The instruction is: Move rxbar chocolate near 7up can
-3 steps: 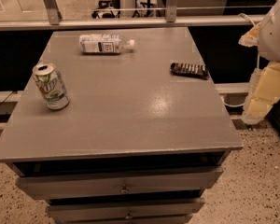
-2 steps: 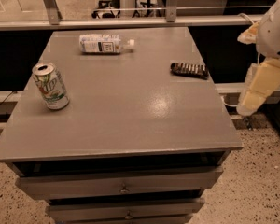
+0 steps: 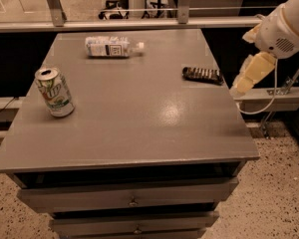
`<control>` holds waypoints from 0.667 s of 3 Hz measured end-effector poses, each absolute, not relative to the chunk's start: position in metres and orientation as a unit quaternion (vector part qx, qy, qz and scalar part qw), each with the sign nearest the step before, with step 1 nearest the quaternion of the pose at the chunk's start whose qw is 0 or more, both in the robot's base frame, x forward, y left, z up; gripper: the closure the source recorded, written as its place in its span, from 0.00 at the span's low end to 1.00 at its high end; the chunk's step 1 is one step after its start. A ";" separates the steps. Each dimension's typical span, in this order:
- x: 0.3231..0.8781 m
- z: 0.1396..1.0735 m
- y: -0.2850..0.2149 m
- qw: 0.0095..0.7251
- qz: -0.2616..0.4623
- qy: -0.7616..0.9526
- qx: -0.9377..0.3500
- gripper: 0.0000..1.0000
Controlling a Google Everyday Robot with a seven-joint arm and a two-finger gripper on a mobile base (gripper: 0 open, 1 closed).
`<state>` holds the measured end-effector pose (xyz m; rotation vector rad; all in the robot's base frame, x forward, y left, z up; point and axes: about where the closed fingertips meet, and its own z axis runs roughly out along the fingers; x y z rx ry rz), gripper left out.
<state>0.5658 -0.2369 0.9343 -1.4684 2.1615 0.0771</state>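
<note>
The rxbar chocolate (image 3: 203, 74), a dark flat bar, lies near the right edge of the grey table (image 3: 139, 118). The 7up can (image 3: 54, 91) stands upright near the table's left edge, far from the bar. My gripper (image 3: 250, 74) hangs off the white arm (image 3: 284, 29) just beyond the table's right edge, to the right of the bar and apart from it. It holds nothing that I can see.
A clear plastic bottle (image 3: 112, 47) with a white label lies on its side at the back of the table. Drawers (image 3: 132, 200) sit below the front edge. A rail and glass wall (image 3: 139, 23) run behind the table. A cable (image 3: 269, 101) hangs by the arm.
The arm and gripper have moved left and down, closer to the table's right edge and the bar. The can, bottle and bar have not moved.
</note>
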 end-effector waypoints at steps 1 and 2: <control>0.604 0.910 -0.238 0.284 0.047 0.807 -0.516 0.00; 0.635 0.889 -0.230 0.306 0.064 0.808 -0.499 0.00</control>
